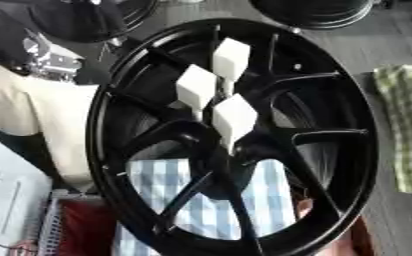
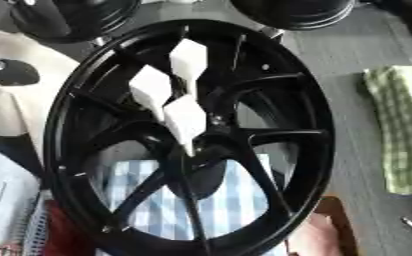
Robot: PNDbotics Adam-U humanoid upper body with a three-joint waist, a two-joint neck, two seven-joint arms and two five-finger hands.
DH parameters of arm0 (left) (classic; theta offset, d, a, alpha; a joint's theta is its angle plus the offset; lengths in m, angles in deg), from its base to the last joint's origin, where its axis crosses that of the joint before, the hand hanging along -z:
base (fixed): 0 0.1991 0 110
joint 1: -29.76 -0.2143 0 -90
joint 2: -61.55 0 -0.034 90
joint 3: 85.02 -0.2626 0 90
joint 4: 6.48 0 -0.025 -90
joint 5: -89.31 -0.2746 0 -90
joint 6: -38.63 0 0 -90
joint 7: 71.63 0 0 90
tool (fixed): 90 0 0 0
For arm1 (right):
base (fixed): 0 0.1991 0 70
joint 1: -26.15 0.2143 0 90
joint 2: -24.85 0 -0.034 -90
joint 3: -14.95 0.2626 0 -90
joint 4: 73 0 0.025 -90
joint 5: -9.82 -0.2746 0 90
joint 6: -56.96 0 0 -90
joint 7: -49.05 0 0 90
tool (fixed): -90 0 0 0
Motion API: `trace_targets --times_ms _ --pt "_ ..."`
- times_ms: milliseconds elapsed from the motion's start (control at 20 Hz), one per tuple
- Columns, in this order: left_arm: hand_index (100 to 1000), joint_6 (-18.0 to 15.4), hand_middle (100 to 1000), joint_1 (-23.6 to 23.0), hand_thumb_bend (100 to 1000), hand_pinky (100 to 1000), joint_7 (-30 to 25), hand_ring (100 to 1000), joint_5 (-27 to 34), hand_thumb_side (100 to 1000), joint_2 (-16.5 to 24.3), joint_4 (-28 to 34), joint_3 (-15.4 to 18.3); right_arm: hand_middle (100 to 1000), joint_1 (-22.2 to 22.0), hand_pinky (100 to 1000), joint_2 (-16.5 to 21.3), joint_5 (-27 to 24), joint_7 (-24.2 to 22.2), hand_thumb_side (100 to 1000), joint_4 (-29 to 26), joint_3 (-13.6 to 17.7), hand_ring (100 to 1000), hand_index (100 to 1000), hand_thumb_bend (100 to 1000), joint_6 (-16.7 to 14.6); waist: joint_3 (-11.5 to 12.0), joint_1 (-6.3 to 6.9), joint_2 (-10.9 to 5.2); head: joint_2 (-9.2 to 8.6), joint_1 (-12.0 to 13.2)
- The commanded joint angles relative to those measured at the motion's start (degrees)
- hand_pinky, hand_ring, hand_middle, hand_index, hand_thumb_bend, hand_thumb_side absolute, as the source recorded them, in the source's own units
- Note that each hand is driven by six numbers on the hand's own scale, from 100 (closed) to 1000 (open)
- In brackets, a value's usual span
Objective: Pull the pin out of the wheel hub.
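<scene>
A big black wheel (image 1: 236, 140) is lying flat. Three white pins (image 1: 234, 117) are sticking out near its middle. A blue checked cloth (image 1: 209, 200) is showing behind the spokes.

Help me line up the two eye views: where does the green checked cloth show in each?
Left eye view: green checked cloth at the right edge, beside the wheel, mid-height.
Right eye view: same cloth at the right edge, further clear of the rim.
Shared landmark: three white tags at the hub.

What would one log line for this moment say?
wheel hub: black, lying flat, fills view | white pins: three showing at centre, none pulled | robot hand: one visible | blue checked cloth: behind spokes
</scene>
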Motion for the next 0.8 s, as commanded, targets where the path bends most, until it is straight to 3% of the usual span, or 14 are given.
trace_targets --times_ms 50,800 --pt "845 -0.86 754 1.78 468 803 -1.15 785 -0.34 637 -0.82 -1.17 -0.68 675 1.35 837 0.71 0.37 -0.46 508 -0.38 0.15 717 713 153 -0.01 -0.46 0.06 -1.34 -1.24 0.80" --pt "843 -3.78 780 4.50 440 809 -1.28 792 -0.75 634 -5.04 -6.46 -2.99 676 4.21 838 -1.37 0.61 -1.60 515 -0.50 -1.00 717 713 144 0.44 -4.06 0.71 0.71 -3.21 3.41"
